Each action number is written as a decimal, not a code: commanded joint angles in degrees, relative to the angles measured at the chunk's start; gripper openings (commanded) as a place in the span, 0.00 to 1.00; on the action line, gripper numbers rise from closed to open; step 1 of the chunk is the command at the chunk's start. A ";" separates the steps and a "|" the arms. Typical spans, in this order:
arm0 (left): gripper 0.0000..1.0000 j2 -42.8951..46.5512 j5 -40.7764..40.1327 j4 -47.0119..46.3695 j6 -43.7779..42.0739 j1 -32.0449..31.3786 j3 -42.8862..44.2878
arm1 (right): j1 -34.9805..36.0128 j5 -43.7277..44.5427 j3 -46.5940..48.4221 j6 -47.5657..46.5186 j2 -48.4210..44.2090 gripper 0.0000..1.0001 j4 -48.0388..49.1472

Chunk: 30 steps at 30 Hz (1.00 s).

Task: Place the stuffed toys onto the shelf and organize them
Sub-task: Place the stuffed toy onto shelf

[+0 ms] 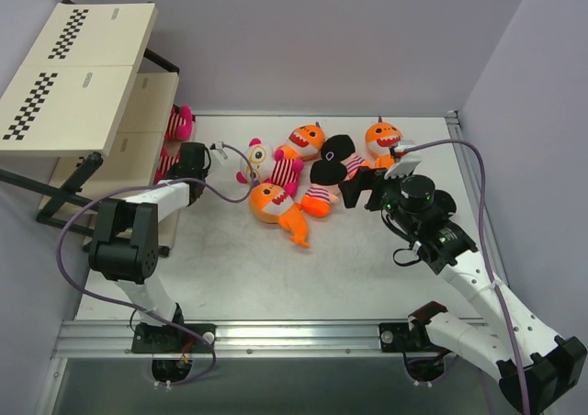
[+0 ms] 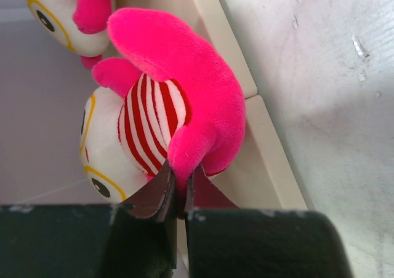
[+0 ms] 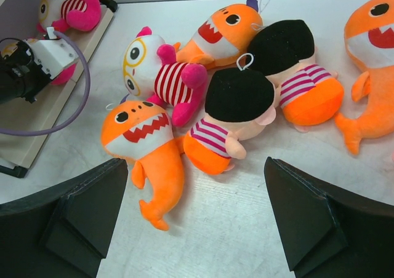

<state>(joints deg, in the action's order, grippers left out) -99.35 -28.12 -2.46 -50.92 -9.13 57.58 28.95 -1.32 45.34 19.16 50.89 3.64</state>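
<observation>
The striped doll [image 2: 166, 118] hangs at the shelf's [image 1: 83, 66] low board, left edge of the bench [image 1: 367, 277], the left tool [image 2: 178, 189] clamped on its pink limb for placing. The right tool [image 3: 196, 192] gapes empty beside the black-haired dolls, mid-bench, ready to pick.

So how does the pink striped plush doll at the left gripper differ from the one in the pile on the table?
The pink striped plush doll at the left gripper is at the beige shelf board; the pile doll lies on the white table. The first is pinched by a pink limb; the pile doll is ungripped, beside an orange plush shark. Both have red stripes and yellow-rimmed eyes.
</observation>
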 commanded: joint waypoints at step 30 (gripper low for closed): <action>0.24 -2.60 -3.00 -1.23 -1.47 2.45 4.38 | 1.46 1.15 -0.52 -2.37 -2.12 1.00 2.78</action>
<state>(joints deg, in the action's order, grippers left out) -102.15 -30.85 -2.48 -51.72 -7.03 59.68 30.09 -1.26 45.30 17.67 49.93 3.68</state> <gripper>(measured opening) 0.237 0.994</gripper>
